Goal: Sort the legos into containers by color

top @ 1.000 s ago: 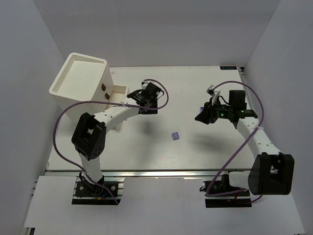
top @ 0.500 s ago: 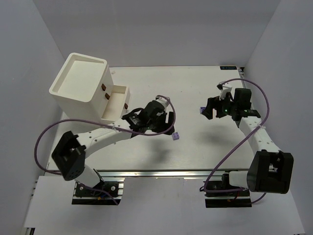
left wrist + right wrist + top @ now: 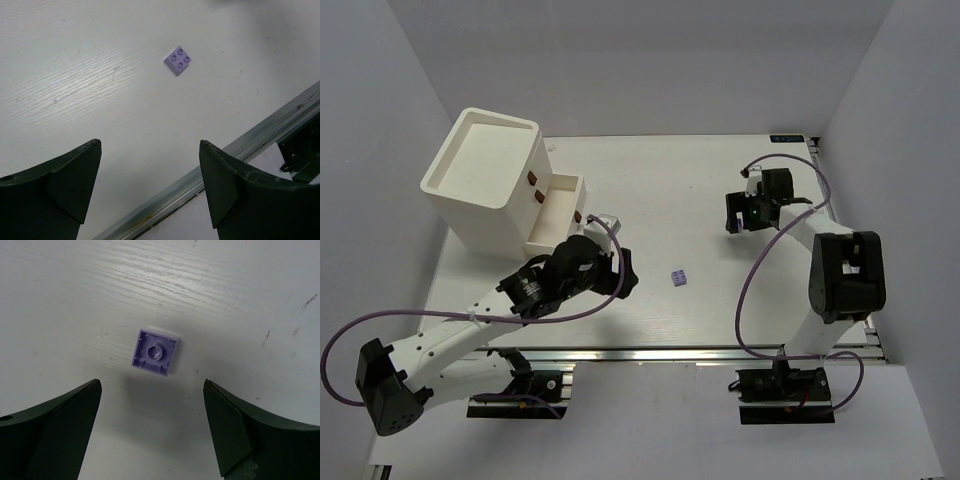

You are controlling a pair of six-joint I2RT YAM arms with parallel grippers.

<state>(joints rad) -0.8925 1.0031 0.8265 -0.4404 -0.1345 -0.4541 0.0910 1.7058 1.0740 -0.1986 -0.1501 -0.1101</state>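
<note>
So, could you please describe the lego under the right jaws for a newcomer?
On the table, go to its right half, where the right arm hangs with open jaws. The lavender lego lies on the tabletop between them. Unlike the other lego mid-table, studs up, it lies hollow side up.

A lavender lego [image 3: 178, 60] lies studs-up beyond the spread fingers [image 3: 60, 185].

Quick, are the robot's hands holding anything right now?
Left gripper: open, empty; studs-up lavender lego lies ahead.
Right gripper: open, empty, over upside-down lavender lego.
</note>
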